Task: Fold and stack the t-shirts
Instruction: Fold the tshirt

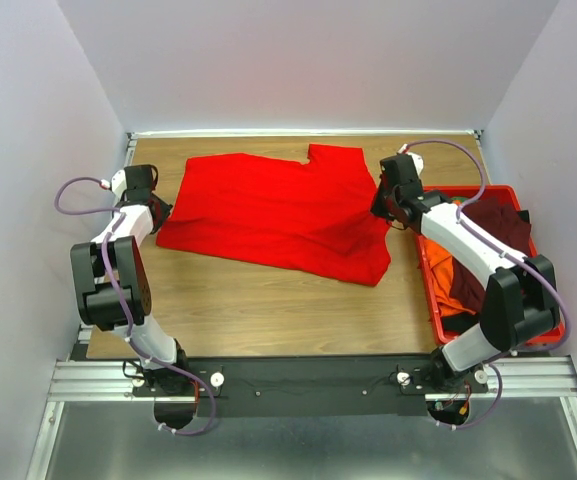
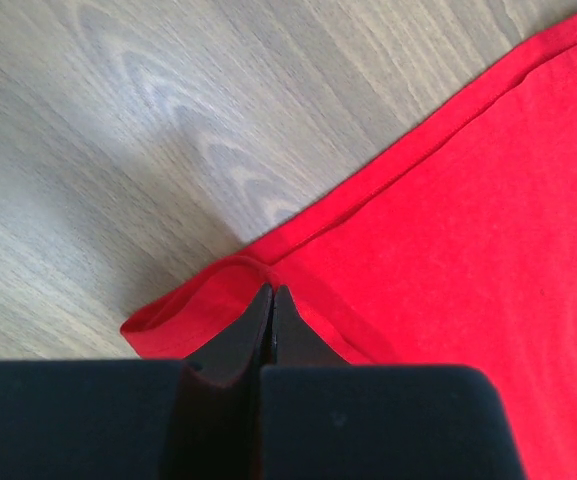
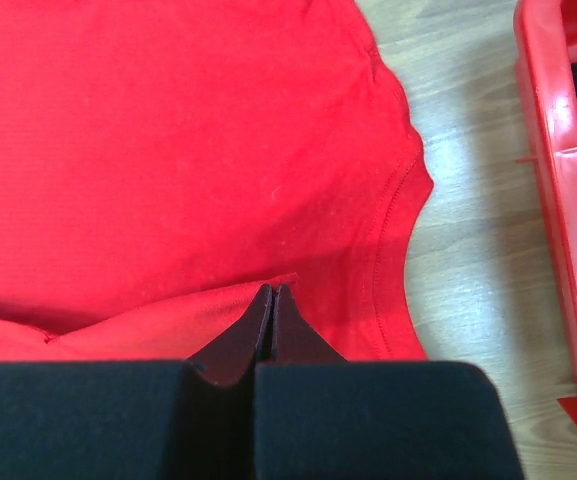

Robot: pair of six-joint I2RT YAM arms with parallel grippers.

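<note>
**Red t-shirt pinched at both ends, other shirts left in the bin**

A red plastic bin [image 1: 490, 191] is seen at the right edge of the table [image 1: 268, 310]. A dark maroon t-shirt [image 1: 503, 225] is heaped in it, partly draped over its far right rim, and an orange t-shirt [image 1: 446, 282] is bunched in it on the side nearer the arms.

The whole layout is given only by the top view. There the red t-shirt [image 1: 278, 215] is spread across the middle of the table, its neckline towards the bin. In the left wrist view only a hemmed corner of it is shown on bare wood. In the right wrist view a curved, stitched edge of it is shown, with one wall of the bin beside it.

The left pincer [image 2: 271, 300] is closed tight on the doubled hem at the shirt's left corner, where the cloth curls up to the tips. The right pincer [image 3: 271, 300] is likewise fully closed, with a raised fold of the red cloth drawn up to its tips at the shirt's right side, near the bin. The shirt lies stretched between the two.
</note>
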